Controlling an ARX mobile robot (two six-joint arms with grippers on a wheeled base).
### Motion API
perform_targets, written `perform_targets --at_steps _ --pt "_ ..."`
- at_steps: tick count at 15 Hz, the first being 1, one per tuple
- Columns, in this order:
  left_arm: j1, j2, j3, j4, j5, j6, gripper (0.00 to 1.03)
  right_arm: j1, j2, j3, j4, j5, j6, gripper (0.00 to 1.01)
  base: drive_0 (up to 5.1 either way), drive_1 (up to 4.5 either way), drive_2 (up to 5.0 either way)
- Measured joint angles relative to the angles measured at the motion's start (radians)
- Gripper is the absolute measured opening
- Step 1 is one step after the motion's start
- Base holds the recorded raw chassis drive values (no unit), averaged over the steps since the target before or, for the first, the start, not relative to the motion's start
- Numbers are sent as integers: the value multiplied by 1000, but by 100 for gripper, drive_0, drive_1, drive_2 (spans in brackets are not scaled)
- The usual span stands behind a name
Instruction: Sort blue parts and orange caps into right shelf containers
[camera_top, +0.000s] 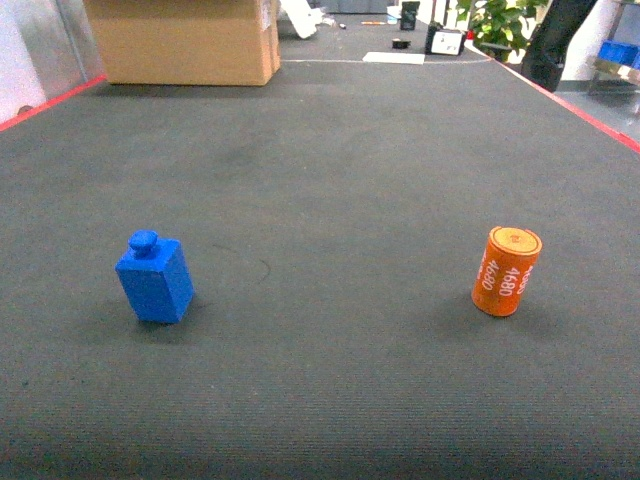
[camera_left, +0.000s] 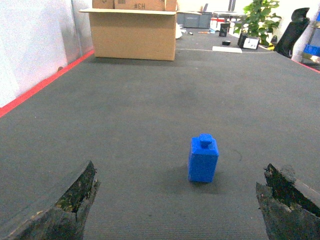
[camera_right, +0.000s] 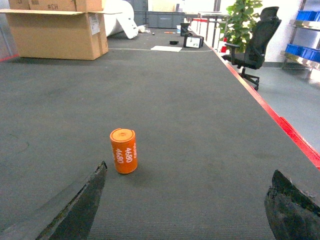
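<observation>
While both arms hang back, left fingers spread wide, holding nothing | right fingers likewise wide, bare | blue part upright near-left on grey surface | orange cap upright near-right, well apart | cardboard box far left.

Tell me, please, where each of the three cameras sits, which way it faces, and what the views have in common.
Head: high on the robot, slanting down at the dark mat, blue part left, orange cap right; no arm shows.
Left wrist: low, facing forward at the blue part between open jaws of the left gripper.
Right wrist: low, facing forward at the orange cap; right gripper jaws open.
Shared: all three show the cardboard box.
</observation>
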Motion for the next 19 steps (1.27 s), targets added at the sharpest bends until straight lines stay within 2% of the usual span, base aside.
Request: perform_targets --at_steps 13,14,15,16,17,19 --pt "0 0 0 0 0 0 98 0 0 0 0 0 0 98 0 0 0" --pt "-5 3 1 -10 -14 -2 98 6 5 4 -27 18 4 98 0 0 0" --pt "-95 108 17 1 -210 -33 98 65 107 26 -56 127 14 98 0 0 0" --pt "-130 280 39 141 -283 -49 98 92 211 29 31 143 18 98 0 0 0" --pt "-130 407 64 266 -296 -58 98 113 317 43 149 168 19 98 0 0 0" --pt "-164 781 200 589 -236 -82 98 171 652 120 457 171 30 98 0 0 0"
